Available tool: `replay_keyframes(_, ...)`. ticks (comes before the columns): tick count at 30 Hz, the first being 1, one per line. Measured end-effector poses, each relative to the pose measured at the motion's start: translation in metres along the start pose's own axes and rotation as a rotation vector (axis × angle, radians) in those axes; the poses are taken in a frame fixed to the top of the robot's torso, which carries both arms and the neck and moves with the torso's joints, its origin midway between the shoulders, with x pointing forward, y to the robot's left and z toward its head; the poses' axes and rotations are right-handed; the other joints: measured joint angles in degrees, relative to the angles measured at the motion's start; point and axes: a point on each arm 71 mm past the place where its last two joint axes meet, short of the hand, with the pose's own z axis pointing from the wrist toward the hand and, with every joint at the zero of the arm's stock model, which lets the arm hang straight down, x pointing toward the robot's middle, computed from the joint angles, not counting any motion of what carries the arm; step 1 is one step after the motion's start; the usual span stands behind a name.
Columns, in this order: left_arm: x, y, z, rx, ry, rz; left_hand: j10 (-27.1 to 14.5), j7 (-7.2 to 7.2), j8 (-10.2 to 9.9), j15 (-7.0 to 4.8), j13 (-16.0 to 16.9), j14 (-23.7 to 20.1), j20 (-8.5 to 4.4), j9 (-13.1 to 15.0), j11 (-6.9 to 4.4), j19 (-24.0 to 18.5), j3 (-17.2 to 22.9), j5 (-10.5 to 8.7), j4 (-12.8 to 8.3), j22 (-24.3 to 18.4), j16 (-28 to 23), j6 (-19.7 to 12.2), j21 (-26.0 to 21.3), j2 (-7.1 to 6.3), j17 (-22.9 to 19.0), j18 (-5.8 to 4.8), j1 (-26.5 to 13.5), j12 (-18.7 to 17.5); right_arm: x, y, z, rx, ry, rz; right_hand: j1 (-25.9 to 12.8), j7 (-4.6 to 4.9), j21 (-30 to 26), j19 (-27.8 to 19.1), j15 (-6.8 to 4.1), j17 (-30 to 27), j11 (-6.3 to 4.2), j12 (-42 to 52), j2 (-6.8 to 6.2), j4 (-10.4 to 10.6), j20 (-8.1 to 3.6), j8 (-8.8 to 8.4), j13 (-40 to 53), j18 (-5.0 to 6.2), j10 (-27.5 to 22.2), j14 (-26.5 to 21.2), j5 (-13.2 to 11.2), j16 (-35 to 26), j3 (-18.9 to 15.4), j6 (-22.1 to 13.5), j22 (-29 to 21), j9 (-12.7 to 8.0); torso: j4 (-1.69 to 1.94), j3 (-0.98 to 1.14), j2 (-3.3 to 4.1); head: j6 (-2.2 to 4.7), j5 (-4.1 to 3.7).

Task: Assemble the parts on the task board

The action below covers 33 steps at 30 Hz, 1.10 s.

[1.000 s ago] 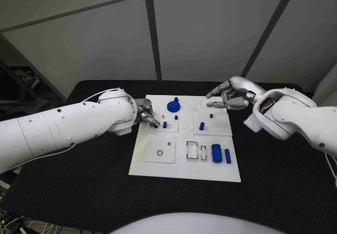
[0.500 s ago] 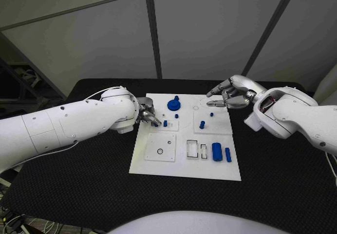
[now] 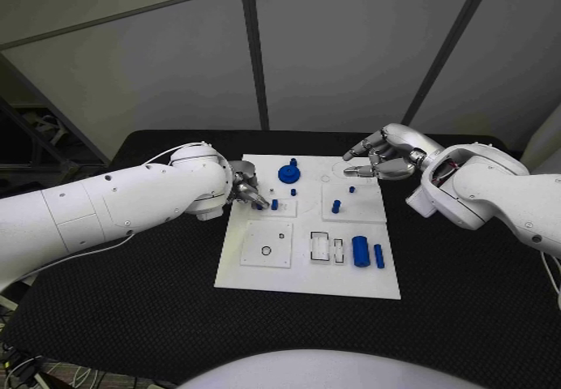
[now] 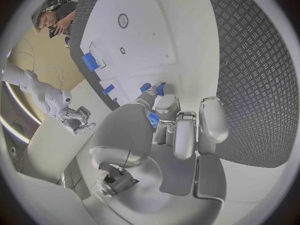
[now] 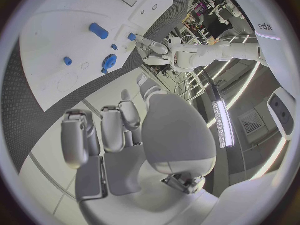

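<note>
Head view had the white task board [image 3: 306, 275] sitting mid-table on the black mat [image 3: 140, 308]. Left hand [image 3: 245, 190] was at the board's left edge, fingertips pinching a small blue peg [image 4: 153, 119], right next to another peg [image 3: 275, 205] standing in the board. Right hand [image 3: 380, 160] hovered over the far right corner, fingers curled, holding nothing. Blue knob [image 3: 289, 173] stood near the far edge, blue cylinder [image 3: 361, 252] lay nearer.

Blue part [image 4: 154, 118] half hidden between left hand [image 4: 169, 130] fingers.
</note>
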Motion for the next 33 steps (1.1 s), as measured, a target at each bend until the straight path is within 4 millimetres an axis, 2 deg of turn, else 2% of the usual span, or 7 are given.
replay_keyframes(14,-0.0003,0.0017,0.0007,0.000,0.004,-0.010,0.07,0.01,0.07,-0.03,0.00,-0.04,0.00,-0.01,0.07,0.00,0.37,-0.07,0.37,0.00,0.00,-0.01,0.00,0.31,0.00,-0.08,-0.30,0.00,-0.0001,-0.0002,-0.0003,0.001,0.001,0.000,0.00,0.00,0.00,0.00,0.00,0.00,0.00,0.00,0.00,0.00,0.00,0.00,0.00,0.00,0.00,0.00,0.00,0.00,0.00,0.00,0.00,-0.01,0.05,-0.07,-0.04,0.19,-0.04)
replay_keyframes(16,-0.0003,0.0018,0.0008,0.000,0.004,-0.011,0.08,0.01,0.07,-0.03,0.00,-0.04,0.00,-0.01,0.07,0.00,0.42,-0.07,0.41,0.01,0.00,-0.01,0.00,0.33,0.00,-3.54,-0.33,0.00,-0.0002,-0.0003,-0.0002,0.001,0.001,0.000,0.00,0.00,0.00,0.00,0.00,0.00,0.00,0.00,0.00,0.00,0.00,0.00,0.00,-0.01,0.00,0.00,0.00,0.00,0.00,0.00,0.00,-0.01,0.06,-0.07,-0.04,0.21,-0.01)
replay_keyframes(19,-0.0004,0.0019,0.0010,-0.001,0.005,-0.012,0.08,0.01,0.07,-0.03,0.00,-0.04,0.00,0.11,0.08,0.00,0.57,-0.08,0.56,0.00,0.00,-0.01,0.00,0.61,0.00,-3.29,-0.60,0.00,0.0000,-0.0002,0.0000,0.001,0.001,-0.001,0.00,0.00,0.00,0.00,0.00,0.00,0.00,0.00,0.00,0.00,0.00,0.00,0.00,0.00,0.00,0.00,0.00,0.00,0.00,0.00,0.00,-0.01,0.07,-0.06,-0.04,0.23,0.00)
replay_keyframes(20,-0.0004,0.0019,0.0011,-0.001,0.005,-0.013,0.08,0.01,0.07,-0.02,0.00,-0.04,0.00,0.15,0.08,0.00,0.59,-0.08,0.58,0.01,0.00,-0.01,0.00,0.61,0.00,0.22,-0.60,0.00,0.0000,-0.0002,0.0000,0.001,0.001,-0.001,0.00,0.00,0.00,0.00,0.00,0.00,0.00,0.00,0.00,0.00,0.00,0.00,0.00,0.00,0.00,0.00,0.00,0.00,0.00,0.00,0.00,-0.01,0.07,-0.06,-0.04,0.23,0.01)
replay_keyframes(30,-0.0010,0.0034,0.0020,-0.004,0.008,-0.020,0.09,0.01,0.07,0.02,0.00,-0.01,0.00,0.49,0.09,0.00,1.14,-0.44,1.12,0.01,0.00,-0.01,0.00,1.07,0.00,-0.07,-1.07,0.33,-0.0001,-0.0005,0.0000,0.002,0.002,-0.001,0.00,0.00,0.00,0.00,0.00,0.00,0.00,0.00,0.00,0.00,0.00,0.00,0.00,0.00,0.00,0.00,0.00,0.00,0.00,0.00,0.00,-0.02,0.07,-0.01,-0.04,0.15,0.01)
replay_keyframes(32,-0.0012,0.0041,0.0022,-0.005,0.009,-0.024,0.10,0.01,0.07,0.02,0.00,-0.01,0.00,0.68,0.09,0.00,1.53,-0.44,1.35,0.01,0.00,-0.01,0.00,1.22,0.00,-3.54,-1.68,0.33,-0.0001,-0.0005,0.0000,0.002,0.002,-0.001,0.00,0.00,0.00,0.00,0.00,0.00,0.00,0.00,0.00,0.00,0.00,0.00,0.00,0.00,0.00,0.00,0.00,0.00,0.00,0.00,0.00,-0.02,0.06,-0.01,-0.04,0.15,-0.02)
replay_keyframes(33,-0.0012,0.0044,0.0024,-0.006,0.010,-0.026,0.10,0.01,0.07,0.02,0.00,-0.01,0.00,0.72,0.09,0.00,1.59,-0.44,1.30,0.01,0.00,-0.01,0.00,1.14,0.00,-3.51,-1.92,0.33,-0.0002,-0.0005,0.0000,0.002,0.002,-0.001,0.00,0.00,0.00,0.00,0.00,0.00,0.00,0.00,0.00,0.00,0.00,0.00,0.00,0.00,0.00,0.00,0.00,0.00,0.00,0.00,0.00,-0.02,0.06,-0.01,-0.04,0.15,-0.03)
